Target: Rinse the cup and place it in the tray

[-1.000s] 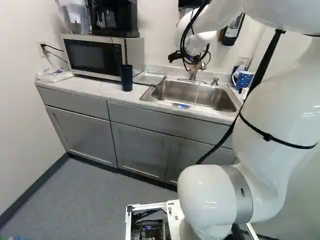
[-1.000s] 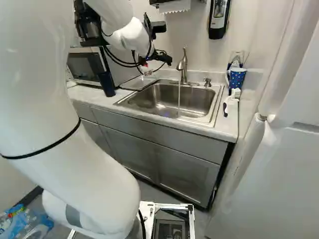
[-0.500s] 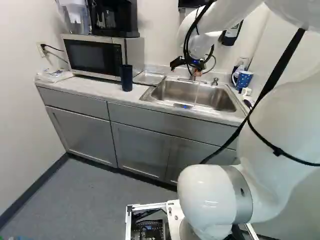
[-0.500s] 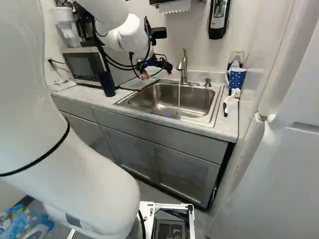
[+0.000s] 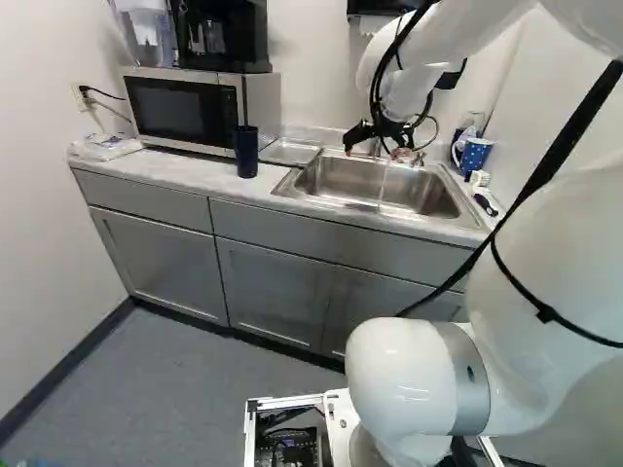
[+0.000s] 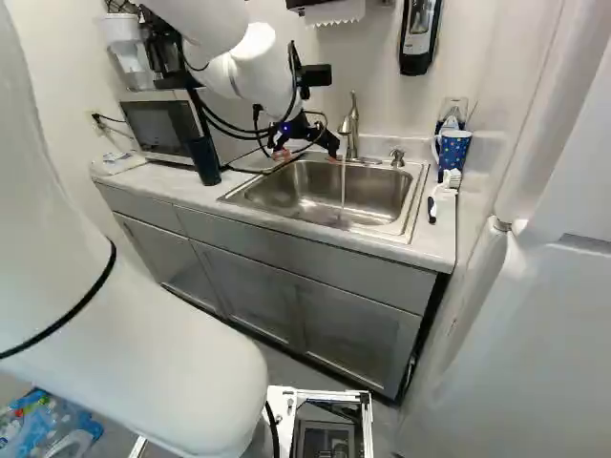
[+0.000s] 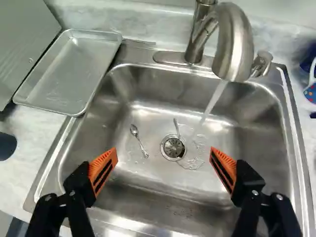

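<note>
Over the sink (image 6: 382, 196), my gripper (image 6: 305, 156) hangs low beside the faucet (image 6: 351, 129). In the wrist view the gripper (image 7: 163, 160) is open, its orange pads wide apart with nothing between them. Water runs from the faucet (image 7: 236, 44) into the basin (image 7: 252, 128). A dark blue cup (image 5: 246, 152) stands upright on the counter by the microwave; its edge (image 7: 6, 146) shows beyond one finger's side. The empty metal tray (image 7: 69, 71) lies left of the sink in the base views. A dotted blue mug (image 6: 452, 149) stands on the sink's other side.
Two spoons, one (image 7: 139, 140) loose and one (image 7: 177, 129) at the drain (image 7: 173, 147), lie in the basin. A microwave (image 5: 185, 109) backs the counter (image 5: 195, 173). A brush (image 6: 443, 191) lies near the mug; a soap dispenser (image 6: 419, 33) hangs on the wall.
My arm has lowered the gripper toward the sink and shifted it a little to the right in both base views, turning it so both fingers show. The base and the cups have stayed in place.
</note>
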Robot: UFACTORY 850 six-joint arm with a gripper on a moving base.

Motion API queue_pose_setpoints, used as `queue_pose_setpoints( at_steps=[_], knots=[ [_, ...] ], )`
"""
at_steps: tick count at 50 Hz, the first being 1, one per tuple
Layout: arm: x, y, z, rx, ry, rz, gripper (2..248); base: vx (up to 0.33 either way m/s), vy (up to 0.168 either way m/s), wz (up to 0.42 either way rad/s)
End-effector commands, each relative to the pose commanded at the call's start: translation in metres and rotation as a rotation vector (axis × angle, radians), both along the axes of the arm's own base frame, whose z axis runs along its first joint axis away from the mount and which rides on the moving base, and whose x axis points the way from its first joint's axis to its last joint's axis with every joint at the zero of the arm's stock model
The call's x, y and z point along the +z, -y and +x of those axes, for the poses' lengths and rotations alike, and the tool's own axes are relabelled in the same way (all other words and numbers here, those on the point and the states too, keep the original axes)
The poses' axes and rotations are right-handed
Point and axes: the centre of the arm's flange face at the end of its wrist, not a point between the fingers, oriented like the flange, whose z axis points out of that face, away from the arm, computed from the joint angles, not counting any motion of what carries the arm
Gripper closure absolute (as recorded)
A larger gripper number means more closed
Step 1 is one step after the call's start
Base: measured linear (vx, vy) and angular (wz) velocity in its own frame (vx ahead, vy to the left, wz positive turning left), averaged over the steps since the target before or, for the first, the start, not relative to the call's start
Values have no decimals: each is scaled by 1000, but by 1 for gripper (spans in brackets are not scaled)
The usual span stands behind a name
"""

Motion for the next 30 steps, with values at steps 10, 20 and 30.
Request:
queue_pose_setpoints(
  at_steps=[10, 20, 30],
  knots=[
    [0, 8, -6, -21, 1, 0, 3, 0, 0, 0],
    [0, 8, -6, -21, 1, 0, 3, 0, 0, 0],
    [0, 8, -6, -21, 1, 0, 3, 0, 0, 0]
  ],
)
